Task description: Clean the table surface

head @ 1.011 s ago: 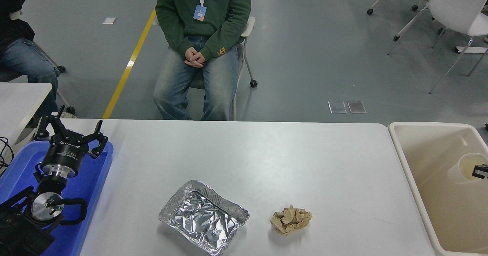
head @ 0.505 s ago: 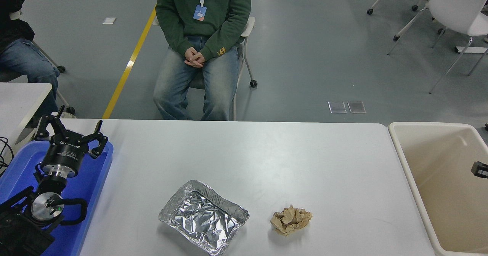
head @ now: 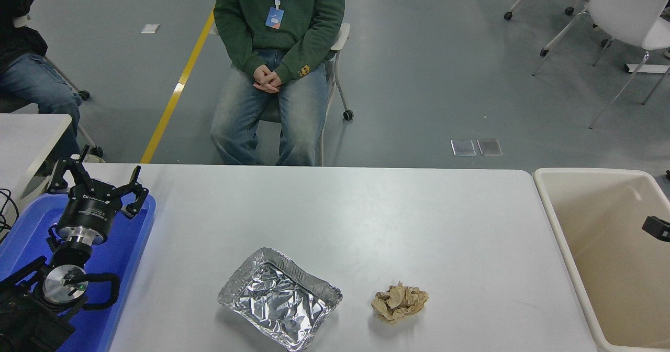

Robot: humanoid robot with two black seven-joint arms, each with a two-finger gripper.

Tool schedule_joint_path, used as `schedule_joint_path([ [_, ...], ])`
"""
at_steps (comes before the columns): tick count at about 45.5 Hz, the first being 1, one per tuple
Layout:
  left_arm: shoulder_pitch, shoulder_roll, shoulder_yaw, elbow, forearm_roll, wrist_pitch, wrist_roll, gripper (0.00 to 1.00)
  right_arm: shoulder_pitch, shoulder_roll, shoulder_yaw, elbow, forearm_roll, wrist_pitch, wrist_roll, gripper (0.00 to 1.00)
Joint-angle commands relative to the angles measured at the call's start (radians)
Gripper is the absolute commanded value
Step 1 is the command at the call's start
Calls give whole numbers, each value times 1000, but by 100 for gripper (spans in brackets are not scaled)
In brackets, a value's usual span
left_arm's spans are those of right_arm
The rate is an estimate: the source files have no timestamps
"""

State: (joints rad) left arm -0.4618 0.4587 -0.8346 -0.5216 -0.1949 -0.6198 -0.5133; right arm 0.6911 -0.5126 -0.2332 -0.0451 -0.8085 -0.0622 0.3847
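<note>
Gone from the beige bin (head: pixel 602 247) at the right is the pale cup seen a second ago, and the right gripper (head: pixel 657 227) — only a black tip at the right edge, its fingers impossible to judge — has edged slightly up over the bin. Nothing else moved. On the table surface (head: pixel 340 210) sit a crumpled foil tray (head: pixel 279 297) and, just right of it, a brown paper wad (head: pixel 399 301). Parked over the blue tray (head: pixel 125 247), the left gripper (head: pixel 97 182) has its fingers spread. Beyond the table, a person (head: pixel 277 64) sits.
</note>
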Motion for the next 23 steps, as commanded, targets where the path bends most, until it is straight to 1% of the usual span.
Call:
schedule_joint_path([
  [1, -1, 0, 0, 0, 0, 0, -1, 100, 24, -6, 100, 63, 48, -39, 2, 99],
  [5, -1, 0, 0, 0, 0, 0, -1, 100, 37, -24, 230, 149, 48, -45, 2, 99],
  [10, 0, 0, 0, 0, 0, 0, -1, 100, 36, -63, 463, 272, 51, -36, 6, 99],
  [16, 0, 0, 0, 0, 0, 0, -1, 100, -28, -101, 787, 444, 61, -27, 5, 99],
  [23, -1, 0, 0, 0, 0, 0, -1, 100, -104, -109, 979, 605, 65, -15, -1, 99],
])
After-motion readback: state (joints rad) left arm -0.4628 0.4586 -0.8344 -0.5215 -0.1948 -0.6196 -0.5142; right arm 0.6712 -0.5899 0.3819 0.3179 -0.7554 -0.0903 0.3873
